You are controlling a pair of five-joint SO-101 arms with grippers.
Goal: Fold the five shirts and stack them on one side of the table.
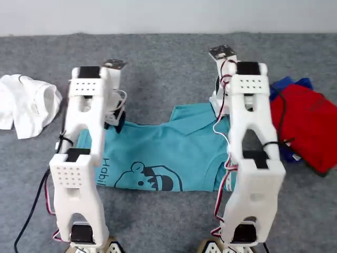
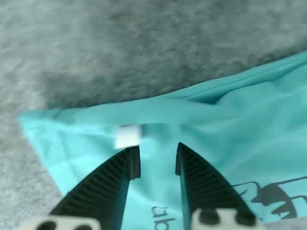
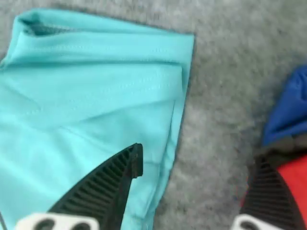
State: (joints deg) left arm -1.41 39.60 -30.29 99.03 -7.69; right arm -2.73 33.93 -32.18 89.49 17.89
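Teal shirt (image 1: 163, 153) lies spread mid-table between the arms, white shirt (image 1: 29, 103) crumpled off left, red shirt (image 1: 305, 124) over a blue shirt (image 1: 287, 84) off right; left gripper (image 2: 157, 160) above a teal corner, slightly parted, holding nothing; right gripper (image 3: 199, 165) wide apart across the teal edge, empty.

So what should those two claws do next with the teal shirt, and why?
Probably lower and pinch the edges of the teal shirt. It lies spread on the table, and the left claw and right claw both hang open over those edges, so gripping would start a fold.
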